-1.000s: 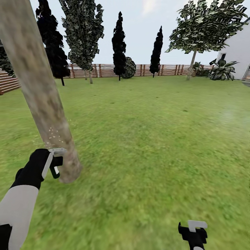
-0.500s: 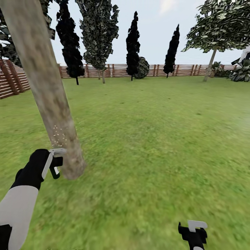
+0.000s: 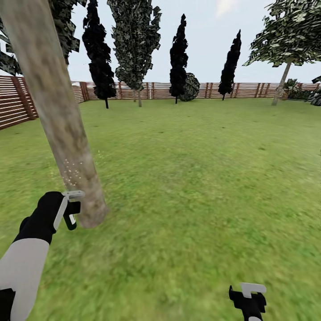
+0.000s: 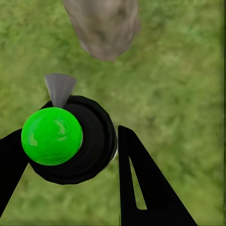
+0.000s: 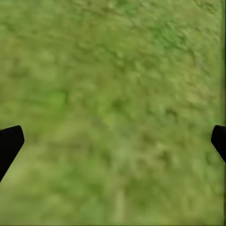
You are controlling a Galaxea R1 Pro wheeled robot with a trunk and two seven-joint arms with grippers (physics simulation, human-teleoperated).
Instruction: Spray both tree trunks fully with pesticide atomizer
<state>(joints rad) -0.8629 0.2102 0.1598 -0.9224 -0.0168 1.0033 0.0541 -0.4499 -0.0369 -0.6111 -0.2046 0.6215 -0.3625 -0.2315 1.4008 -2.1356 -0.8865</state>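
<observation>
The pesticide atomizer, a black bottle with a bright green round top in the left wrist view, sits clamped between the fingers of the left claw, just beside the base of the tree trunk at about eight o'clock in the head view. Whitish pesticide specks dot the trunk just above the claw. The right claw, at five o'clock, is spread wide with nothing in it over the grass floor; the fence runs along twelve o'clock.

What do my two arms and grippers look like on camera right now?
The left arm has a white forearm shell running into a black wrist. The left gripper is black with a pale grey bracket on top. The right gripper matches it. Both sets of jaws are flat, black, pointed blades.
</observation>
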